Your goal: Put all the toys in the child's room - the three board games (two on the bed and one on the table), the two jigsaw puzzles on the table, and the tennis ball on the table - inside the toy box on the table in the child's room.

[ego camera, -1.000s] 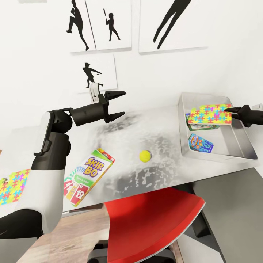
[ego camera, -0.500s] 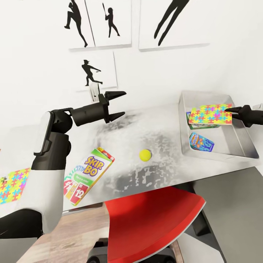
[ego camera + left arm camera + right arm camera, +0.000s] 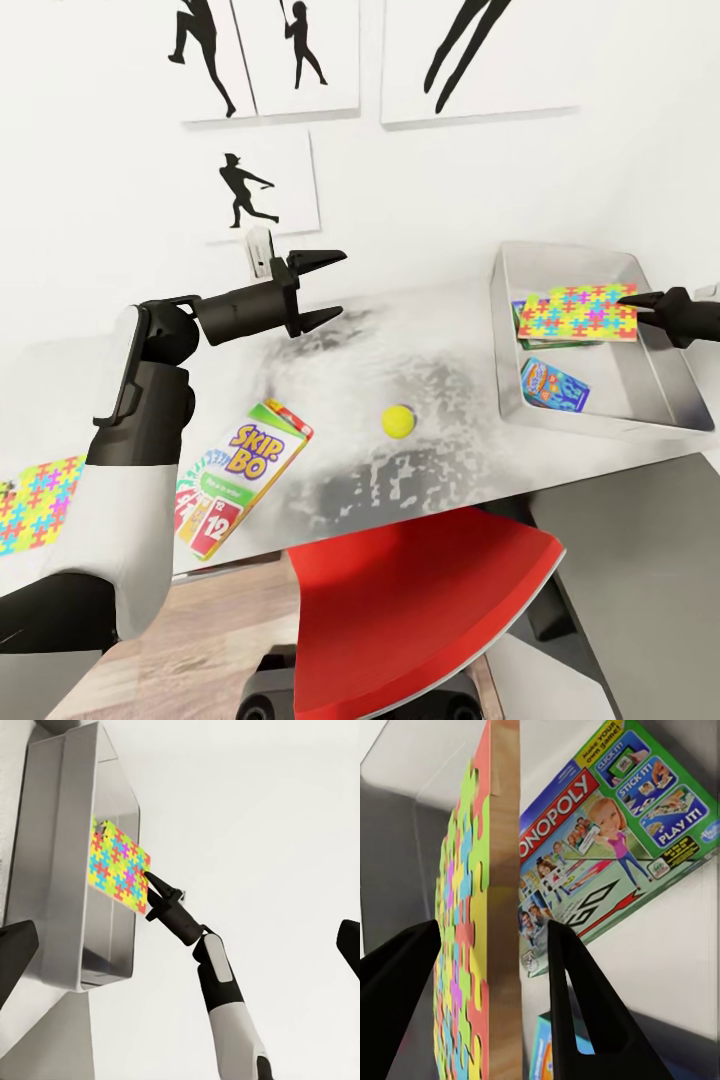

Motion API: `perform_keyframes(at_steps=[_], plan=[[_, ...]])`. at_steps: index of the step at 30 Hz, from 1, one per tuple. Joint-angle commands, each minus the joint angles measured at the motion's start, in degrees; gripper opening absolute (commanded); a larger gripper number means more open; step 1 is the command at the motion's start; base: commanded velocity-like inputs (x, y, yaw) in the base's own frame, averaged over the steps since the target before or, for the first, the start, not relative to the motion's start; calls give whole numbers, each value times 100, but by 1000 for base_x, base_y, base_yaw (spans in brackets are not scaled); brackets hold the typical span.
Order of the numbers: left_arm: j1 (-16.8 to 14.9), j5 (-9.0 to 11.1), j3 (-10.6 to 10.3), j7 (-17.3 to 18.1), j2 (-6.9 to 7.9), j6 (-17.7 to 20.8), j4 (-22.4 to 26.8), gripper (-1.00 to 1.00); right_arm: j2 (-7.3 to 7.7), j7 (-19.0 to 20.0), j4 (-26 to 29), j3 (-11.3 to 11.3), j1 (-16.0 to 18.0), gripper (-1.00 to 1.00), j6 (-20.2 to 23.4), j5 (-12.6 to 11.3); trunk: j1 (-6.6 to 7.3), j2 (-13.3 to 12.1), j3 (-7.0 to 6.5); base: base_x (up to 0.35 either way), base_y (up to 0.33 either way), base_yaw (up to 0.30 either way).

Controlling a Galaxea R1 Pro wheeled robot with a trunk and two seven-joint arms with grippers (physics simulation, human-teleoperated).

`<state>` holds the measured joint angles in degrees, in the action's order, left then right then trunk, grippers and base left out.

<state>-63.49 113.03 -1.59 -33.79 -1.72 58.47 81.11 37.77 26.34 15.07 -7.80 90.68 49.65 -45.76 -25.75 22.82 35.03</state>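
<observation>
Nearest, bottom centre of the head view, red chair (image 3: 420, 600) tucked under the desk (image 3: 440, 370)

At lower left, second jigsaw puzzle (image 3: 35, 505) flat on the desk, slid a little up in the frame since a second ago, along with everything else: camera drift, not a move of the toys

Beside it, yellow-green-red board game (image 3: 240, 475), lettered "SKIP-BO", with a "12" on its card art. Just right, tennis ball (image 3: 398, 421) at frame centre, untouched

Above these, left gripper (image 3: 342, 283) hovering as before, fingers spread, empty

Further right, toy box (image 3: 640, 370) already holding the blue game (image 3: 553, 385), print too small to read, and the green-edged game (image 3: 607, 847), marked "MONOPOLY", "PLAY IT!", "STICK IT!"

Over that, held jigsaw puzzle (image 3: 578, 312) still pinched at one edge by the right gripper (image 3: 628, 298); release judged the next step, leaving three toys out

On the far wall, athlete prints (image 3: 255, 185), no writing
</observation>
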Motion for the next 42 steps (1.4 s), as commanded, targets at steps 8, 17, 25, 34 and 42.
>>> perform_keyframes(at_steps=[8, 17, 25, 34, 42], plan=[[-5, 53, 1, -65, -10, 7, 1, 100, 19, 34, -4, -46, 10, -100, -258, 5, -3, 10, 14, 0, 0, 0], [-39, 53, 1, -66, -47, 7, 1, 100, 11, 22, -6, -46, 25, -100, -554, -1, -3, 10, 14, 0, 0, 0], [-52, 47, 1, -73, -61, 7, 1, 100, -2, 27, -4, -46, 28, -100, -590, -5, -3, 10, 14, 0, 0, 0], [-53, 44, 1, -74, -65, 7, 1, 100, -26, 20, -4, -46, 28, -100, -596, -37, -3, 10, 19, 0, 0, 0], [-53, 41, 0, -75, -65, 7, 1, 100, -15, 13, -5, -46, 37, -100, -597, -45, -3, 10, 68, 0, 0, 0]])
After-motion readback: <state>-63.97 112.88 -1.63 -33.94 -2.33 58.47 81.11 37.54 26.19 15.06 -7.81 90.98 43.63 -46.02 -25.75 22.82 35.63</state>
